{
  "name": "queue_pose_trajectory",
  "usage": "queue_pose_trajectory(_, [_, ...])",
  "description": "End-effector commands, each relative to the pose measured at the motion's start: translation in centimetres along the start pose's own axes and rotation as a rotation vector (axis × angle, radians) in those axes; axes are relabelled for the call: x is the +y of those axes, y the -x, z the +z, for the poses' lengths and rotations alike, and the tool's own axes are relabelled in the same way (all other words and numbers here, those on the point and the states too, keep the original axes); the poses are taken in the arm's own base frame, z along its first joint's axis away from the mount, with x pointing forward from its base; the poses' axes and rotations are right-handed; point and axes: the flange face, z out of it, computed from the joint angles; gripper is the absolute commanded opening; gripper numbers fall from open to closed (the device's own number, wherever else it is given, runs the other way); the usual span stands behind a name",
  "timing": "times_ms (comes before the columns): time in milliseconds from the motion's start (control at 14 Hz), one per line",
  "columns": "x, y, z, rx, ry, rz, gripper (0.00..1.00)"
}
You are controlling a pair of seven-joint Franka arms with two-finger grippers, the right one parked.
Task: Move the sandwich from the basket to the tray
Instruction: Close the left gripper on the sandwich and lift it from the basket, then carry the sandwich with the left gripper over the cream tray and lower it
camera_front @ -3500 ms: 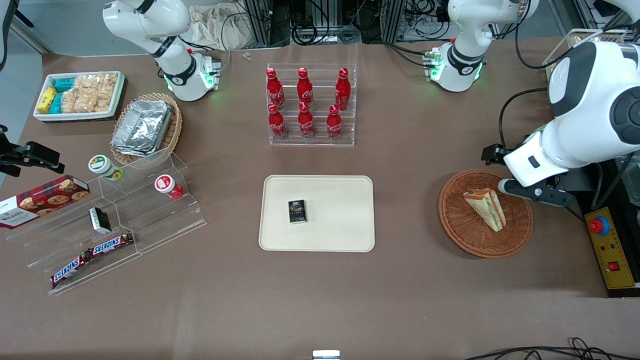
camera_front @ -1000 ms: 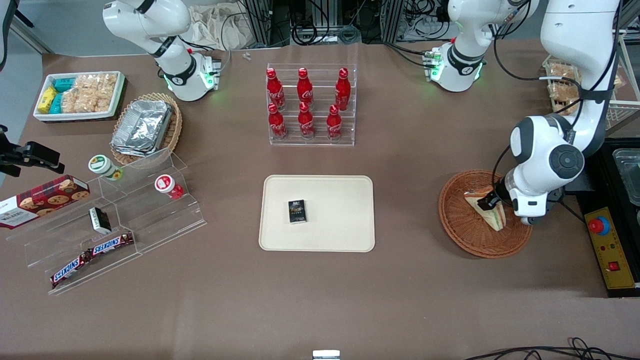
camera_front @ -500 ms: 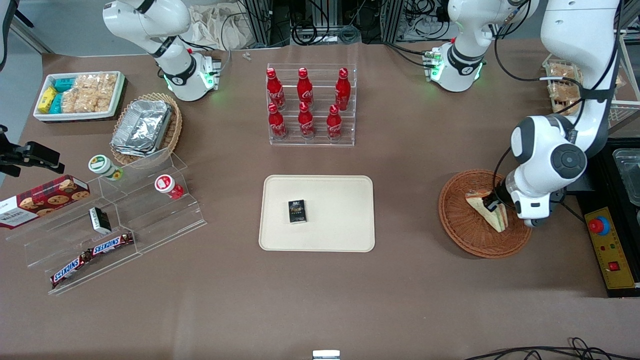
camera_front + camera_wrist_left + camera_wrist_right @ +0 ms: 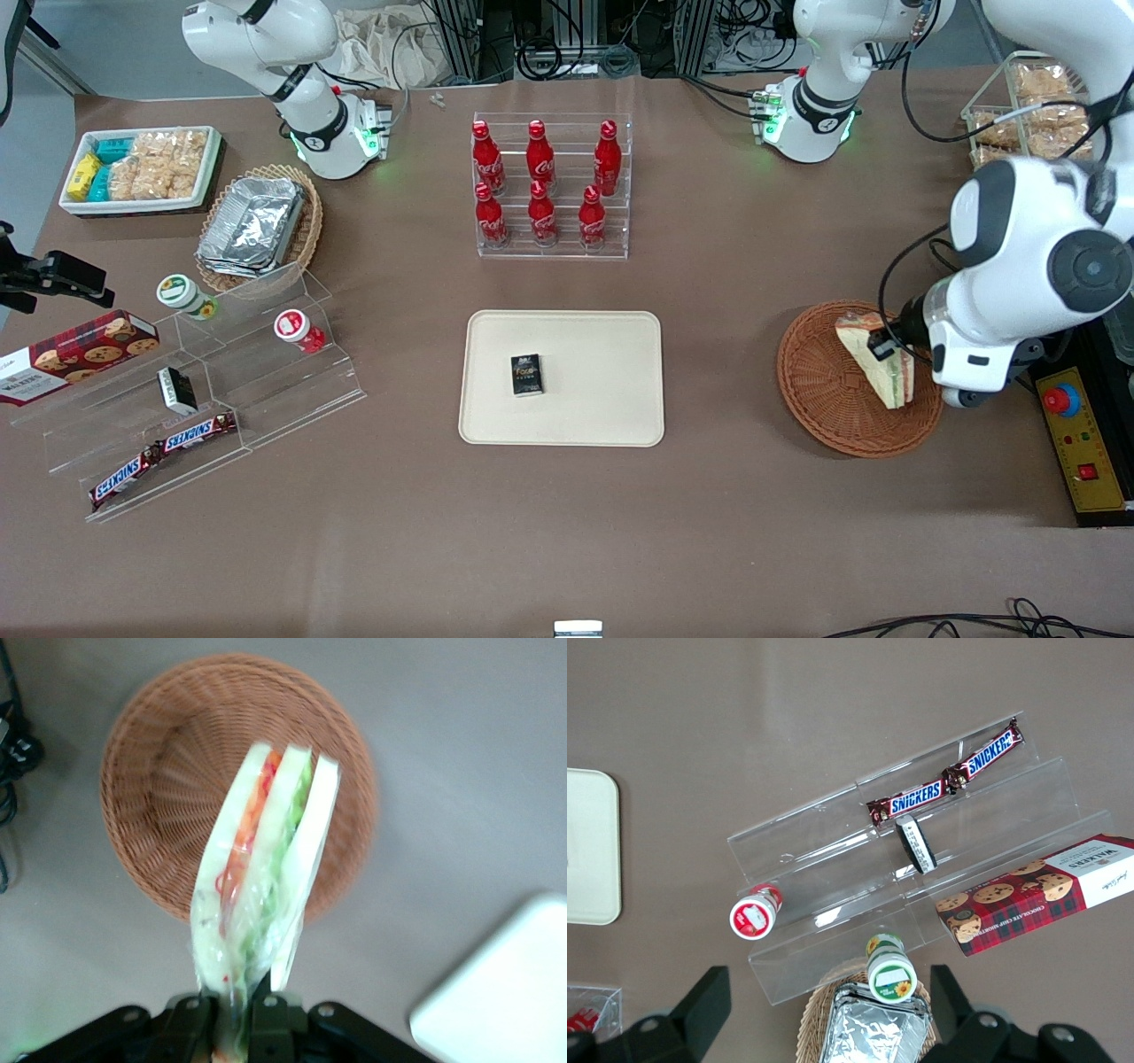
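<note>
Brown table (image 4: pixel 567 532), cluttered cable backdrop

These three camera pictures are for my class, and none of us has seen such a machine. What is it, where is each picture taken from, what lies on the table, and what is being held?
It is a robot arm with a two-finger gripper. The front view looks across the whole table. The left wrist view comes from a camera on that arm; the right wrist view from a parked arm. The gripper is shut on the sandwich, lifted just above the round wicker basket. Mid-table lies the cream tray, where the sandwich should go; a small dark box already sits on it. Cola bottles stand in a clear rack farther from the front camera.
</note>
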Motion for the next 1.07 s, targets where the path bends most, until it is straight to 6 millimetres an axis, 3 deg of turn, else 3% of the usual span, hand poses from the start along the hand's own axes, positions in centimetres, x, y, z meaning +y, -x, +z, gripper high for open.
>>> queue_pose_trajectory(0, [7.3, 4.1, -0.1, -0.045, 0.013, 0.259, 0.0])
queue_pose_trajectory(143, [12.5, 8.0, 3.0, -0.094, 0.008, 0.409, 0.0])
queue_pose_trajectory(286, [16.9, 11.0, 7.3, -0.156, -0.011, 0.493, 0.0])
queue_pose_trajectory(571, [23.9, 13.6, 14.8, -0.165, -0.059, 0.54, 0.0])
queue_pose_trajectory(786, [26.2, 13.9, 19.8, -0.097, -0.097, 0.482, 0.0])
queue_pose_trajectory(1000, [27.3, 14.7, 21.7, -0.092, -0.082, 0.445, 0.08])
